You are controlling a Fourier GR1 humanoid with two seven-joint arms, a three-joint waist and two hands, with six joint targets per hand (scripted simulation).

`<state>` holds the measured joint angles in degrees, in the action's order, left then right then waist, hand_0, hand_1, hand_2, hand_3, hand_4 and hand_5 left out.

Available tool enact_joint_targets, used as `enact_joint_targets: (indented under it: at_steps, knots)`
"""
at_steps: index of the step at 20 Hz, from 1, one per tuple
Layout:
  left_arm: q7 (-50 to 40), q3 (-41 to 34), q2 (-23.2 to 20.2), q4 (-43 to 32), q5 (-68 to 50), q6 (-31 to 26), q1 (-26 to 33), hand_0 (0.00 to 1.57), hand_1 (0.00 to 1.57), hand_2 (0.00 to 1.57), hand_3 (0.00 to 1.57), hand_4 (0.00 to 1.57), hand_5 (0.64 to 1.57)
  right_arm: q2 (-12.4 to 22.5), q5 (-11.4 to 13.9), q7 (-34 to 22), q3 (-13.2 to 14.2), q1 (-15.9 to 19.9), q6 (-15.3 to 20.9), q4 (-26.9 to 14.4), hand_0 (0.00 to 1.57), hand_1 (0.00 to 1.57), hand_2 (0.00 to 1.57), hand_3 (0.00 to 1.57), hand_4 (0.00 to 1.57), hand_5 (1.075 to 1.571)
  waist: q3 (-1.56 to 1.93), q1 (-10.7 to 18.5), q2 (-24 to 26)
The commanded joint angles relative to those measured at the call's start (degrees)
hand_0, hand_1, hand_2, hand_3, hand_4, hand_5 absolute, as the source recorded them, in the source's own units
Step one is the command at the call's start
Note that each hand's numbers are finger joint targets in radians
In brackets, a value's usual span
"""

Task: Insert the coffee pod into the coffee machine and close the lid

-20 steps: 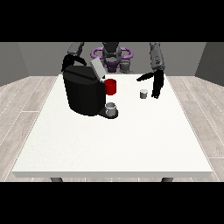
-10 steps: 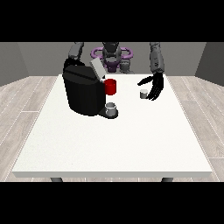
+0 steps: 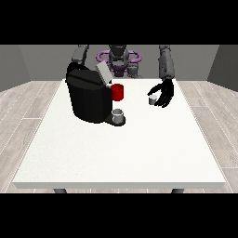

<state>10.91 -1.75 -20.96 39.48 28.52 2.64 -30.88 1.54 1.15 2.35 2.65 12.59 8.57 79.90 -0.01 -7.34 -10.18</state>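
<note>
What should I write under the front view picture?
Robot hand at the view's right beside the coffee pod; coffee machine lid up.

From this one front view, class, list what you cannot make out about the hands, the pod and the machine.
- Hand at the view's left: hidden behind the coffee machine.
- Hand at the view's right: too small to tell whether it touches the coffee pod.
- Pod slot under the raised lid: opens upward, but too small to see into.
</note>
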Motion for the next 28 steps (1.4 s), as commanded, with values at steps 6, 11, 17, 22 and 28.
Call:
enact_joint_targets:
  at_steps: [6, 11, 17, 22, 28]
  knots:
    - [2.7, 0.5, 1.4, -3.8, 5.2, 7.9, -2.5, 0.92, 0.92, 1.04, 0.83, 0.36, 1.571, -1.5, 0.3, 4.2, -2.9, -1.3, 3.1, -2.1, 0.0, 0.0, 0.0, 0.0, 0.52, 1.571, 0.01, 0.3, -0.7]
    - [4.9, 0.9, -1.9, -7.1, 7.5, 6.8, -2.0, 0.97, 0.97, 1.05, 0.79, 0.32, 1.571, -0.5, -1.4, 1.4, 0.0, -0.9, 0.2, 0.0, 0.0, 0.0, 0.0, 0.0, 0.51, 1.571, 0.0, -0.8, -0.6]
    - [6.5, 0.6, -0.2, -7.6, 7.9, 5.6, -4.4, 1.32, 1.32, 1.43, 1.41, 0.55, 1.571, -0.2, -2.1, -1.2, -0.4, -0.4, 1.0, -0.2, 0.0, 0.0, 0.0, 0.0, 0.43, 1.571, 0.0, -0.5, 1.4]
    - [5.4, 1.0, -0.5, -3.0, 6.3, -1.6, -10.6, 1.4, 1.4, 1.42, 1.36, 0.6, 1.571, 0.4, -3.0, 4.3, 1.1, -1.4, -1.0, -6.2, 0.0, 0.0, 0.0, 0.0, 0.43, 1.571, 0.04, 0.4, 3.3]
    - [5.1, 0.5, -1.0, -1.1, 6.3, -5.3, -14.5, 1.26, 1.26, 1.32, 1.3, 0.53, 1.571, 0.3, -3.1, 1.5, 1.6, 2.2, 0.4, -7.3, 0.0, 0.0, 0.0, 0.0, 0.5, 1.571, 0.0, 0.1, 3.4]
